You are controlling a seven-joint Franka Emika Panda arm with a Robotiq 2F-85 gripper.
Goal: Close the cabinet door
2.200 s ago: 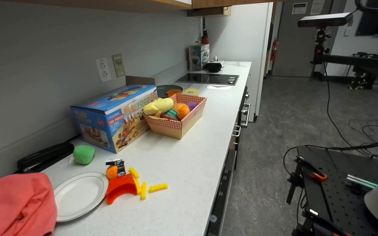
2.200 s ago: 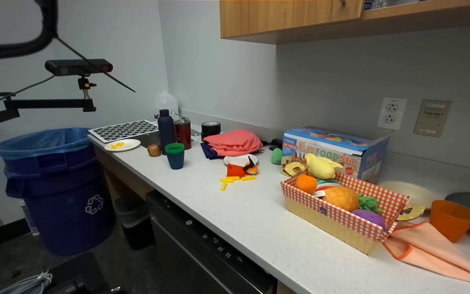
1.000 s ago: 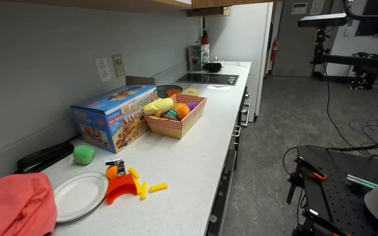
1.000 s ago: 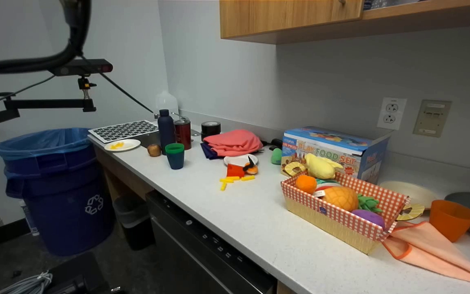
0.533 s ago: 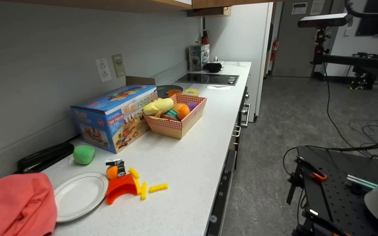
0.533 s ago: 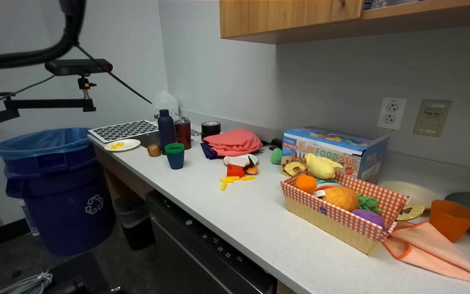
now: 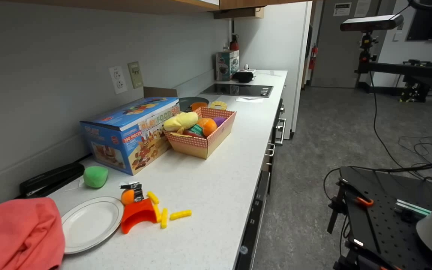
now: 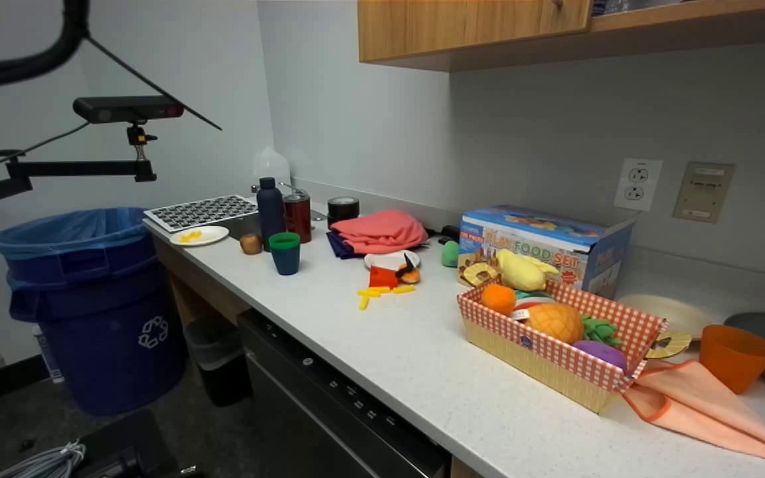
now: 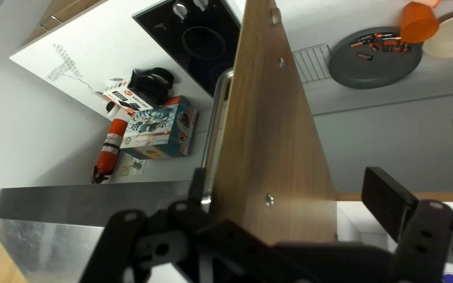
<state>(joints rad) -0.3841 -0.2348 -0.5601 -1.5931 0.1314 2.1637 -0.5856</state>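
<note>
The wooden cabinet door (image 9: 285,149) stands open in the wrist view, its inner face with screws towards the right. A metal bar handle (image 9: 211,125) is on its outer face. My gripper (image 9: 286,173) is open, with the door edge between its fingers. The left finger (image 9: 197,182) is on the handle side, close to the handle's lower end; I cannot tell if it touches. The right finger (image 9: 387,202) is apart from the inner face. The white cabinet interior (image 9: 358,222) shows past the door. The gripper is out of view in both exterior views.
A metal hood-like box (image 9: 92,202) is left of the gripper. Below are the cooktop (image 9: 195,39), a teal box (image 9: 159,129) and a fire extinguisher (image 9: 110,149). Another wooden cabinet door (image 8: 469,26) is shut. A black hose (image 8: 67,40) hangs in an exterior view.
The arm's black hose has swung up and to the left in an exterior view, and slightly up and right in the opposite exterior view. Things on the counter have not moved.
</note>
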